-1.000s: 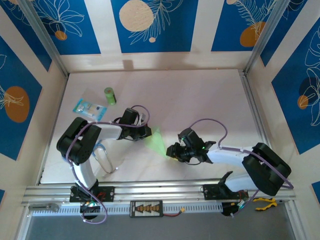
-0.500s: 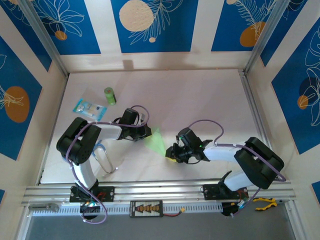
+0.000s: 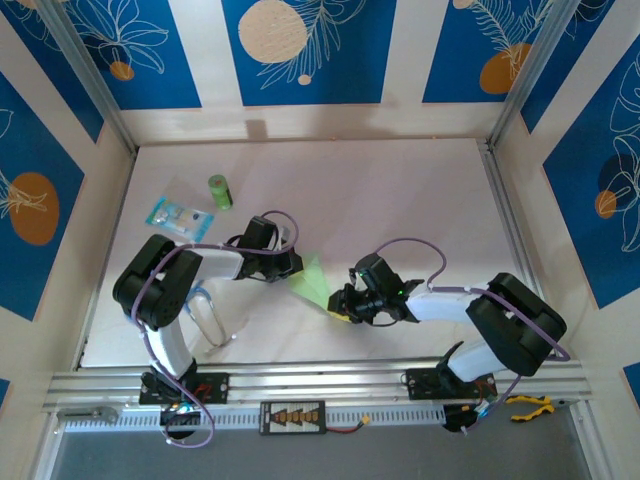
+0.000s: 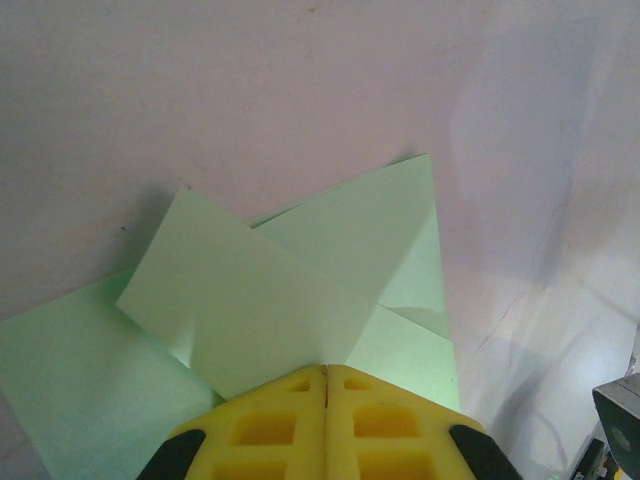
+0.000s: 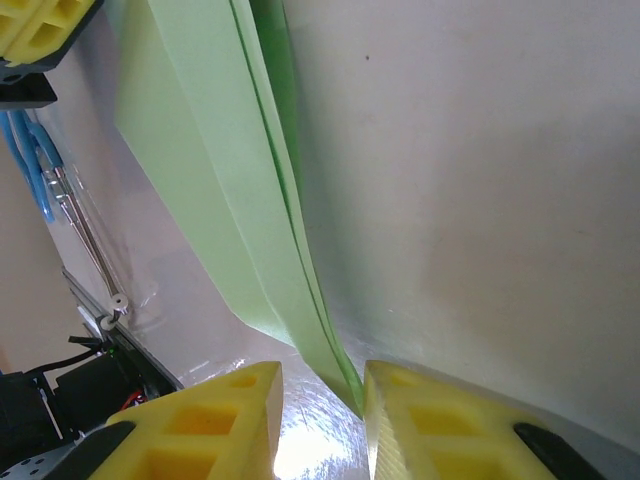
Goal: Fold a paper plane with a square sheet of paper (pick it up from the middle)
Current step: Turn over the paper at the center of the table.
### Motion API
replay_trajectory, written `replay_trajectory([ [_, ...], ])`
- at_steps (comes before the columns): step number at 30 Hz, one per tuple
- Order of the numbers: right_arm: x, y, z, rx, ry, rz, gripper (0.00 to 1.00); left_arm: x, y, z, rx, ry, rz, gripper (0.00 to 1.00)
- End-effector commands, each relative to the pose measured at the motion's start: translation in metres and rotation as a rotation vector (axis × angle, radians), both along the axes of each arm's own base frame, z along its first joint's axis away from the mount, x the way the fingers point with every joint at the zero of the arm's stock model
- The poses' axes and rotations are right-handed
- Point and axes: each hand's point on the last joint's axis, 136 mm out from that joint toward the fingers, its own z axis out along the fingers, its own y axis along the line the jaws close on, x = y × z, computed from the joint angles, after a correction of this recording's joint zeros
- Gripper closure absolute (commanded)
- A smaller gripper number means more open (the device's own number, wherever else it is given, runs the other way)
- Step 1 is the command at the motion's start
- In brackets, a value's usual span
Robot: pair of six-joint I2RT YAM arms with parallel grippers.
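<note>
Left gripper: clenched on one edge of the partly folded green paper sheet. Right gripper: jaws apart, straddling the sheet's far end, opposite the left gripper.

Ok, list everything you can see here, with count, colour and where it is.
paper: one, pale green, partly folded, mid-table between the grippers
cylinder: one, green, far left of the table
packet: one, clear with blue print, beside the cylinder, nearer the left edge
tool: one, yellow handles, near right corner by the rail
table: one, white
rail: one, silver, along the near edge
wall panels: several, blue with leaf print, around the table
left gripper: one, yellow fingers, shut on the paper
right gripper: one, yellow fingers, open, paper's tip between them
</note>
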Motion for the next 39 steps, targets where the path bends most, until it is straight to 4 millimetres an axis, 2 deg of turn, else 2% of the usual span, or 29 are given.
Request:
replay_trajectory([
  [1, 0.001, -0.001, -0.002, 0.003, 0.008, -0.009, 0.71, -0.01, 0.018, -0.016, 0.059, 0.068, 0.041, 0.98],
  [6, 0.002, -0.006, -0.008, -0.022, -0.002, -0.019, 0.7, -0.01, 0.018, -0.015, 0.055, 0.067, 0.044, 0.98],
  [11, 0.007, 0.003, -0.001, 0.023, -0.032, 0.004, 0.7, -0.009, 0.018, -0.015, 0.049, 0.071, 0.048, 0.98],
  [18, 0.009, -0.006, -0.013, -0.036, -0.028, -0.017, 0.68, -0.007, 0.02, -0.013, 0.039, 0.069, 0.056, 0.98],
  [22, 0.006, 0.002, -0.009, 0.029, -0.039, 0.012, 0.68, -0.007, 0.02, -0.013, 0.037, 0.069, 0.056, 0.98],
  [26, 0.01, 0.008, -0.006, 0.077, -0.048, 0.019, 0.71, -0.007, 0.019, -0.014, 0.034, 0.073, 0.056, 0.98],
  [33, 0.014, 0.006, -0.007, 0.083, -0.053, 0.007, 0.76, -0.008, 0.02, -0.013, 0.035, 0.07, 0.055, 0.98],
  [39, 0.012, 0.003, -0.007, 0.081, -0.054, 0.009, 0.85, -0.007, 0.019, -0.009, 0.024, 0.064, 0.057, 0.96],
])
